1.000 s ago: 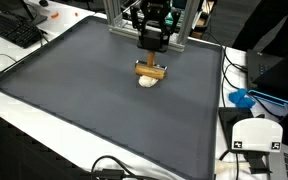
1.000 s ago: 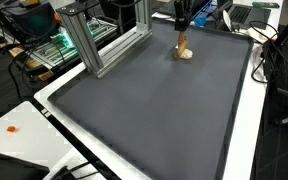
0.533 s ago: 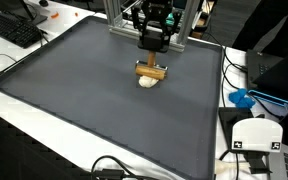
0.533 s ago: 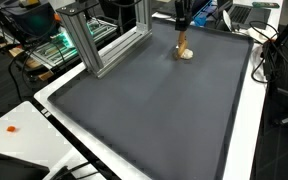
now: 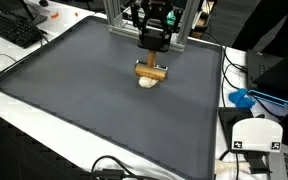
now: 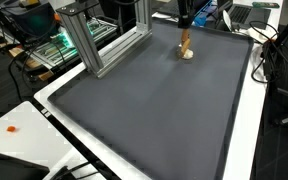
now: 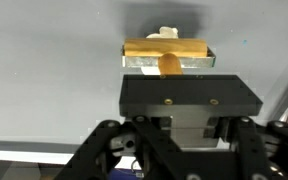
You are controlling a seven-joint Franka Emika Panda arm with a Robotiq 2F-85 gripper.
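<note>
The gripper point(image 5: 152, 52) is clamped part-open on the wide black block on the stem of a wooden T-shaped tool point(image 5: 151, 71). The white dough under the tool appears to rest on the grey mat point(image 5: 74, 100), at about one o'clock from the mat's middle. Even with so wide a hold, the tool could swivel or tip under sideways load. The aluminium frame point(image 5: 119, 25), close by at twelve o'clock, could be knocked by a careless swing.

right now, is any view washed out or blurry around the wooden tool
Wrist view: the mat looks pale and washed out, a soft shadow lies beyond the wooden tool, and the gripper body is dark yet sharp. In both exterior views the mat reads dark and evenly lit, without glare, and the wooden tool is small and soft.
</note>
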